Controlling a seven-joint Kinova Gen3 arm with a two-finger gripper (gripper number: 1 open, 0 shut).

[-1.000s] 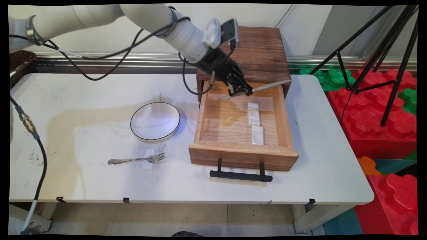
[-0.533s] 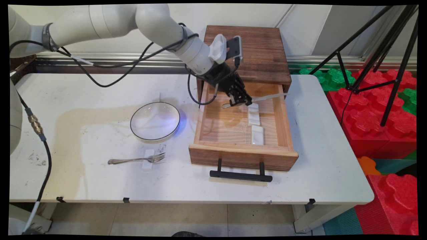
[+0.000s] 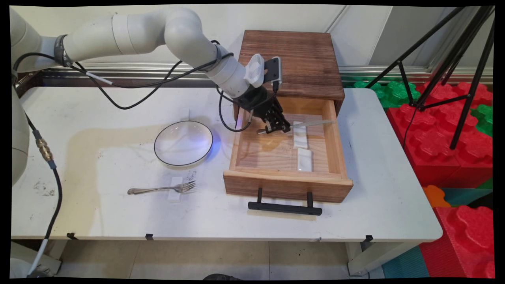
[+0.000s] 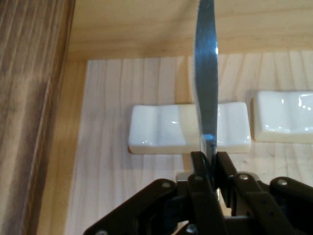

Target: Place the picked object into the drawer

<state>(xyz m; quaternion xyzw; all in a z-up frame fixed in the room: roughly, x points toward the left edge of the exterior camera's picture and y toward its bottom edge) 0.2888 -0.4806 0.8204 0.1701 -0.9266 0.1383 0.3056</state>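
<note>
Gripper (image 3: pixel 277 128) holds a knife (image 3: pixel 311 124) by its handle, clamped, low inside the open drawer (image 3: pixel 288 185), over the farther of two white rests (image 3: pixel 300 135). We judge the knife stiff, light and slippery, best held mid-handle. Left to right on the bench (image 3: pixel 118 221): one fork (image 3: pixel 158 189), one bowl (image 3: pixel 183 142), one drawer

Glass bowl (image 3: pixel 183 142), fork (image 3: pixel 162 189), tripod (image 3: pixel 446 59), foam blocks (image 3: pixel 453 130)
</note>
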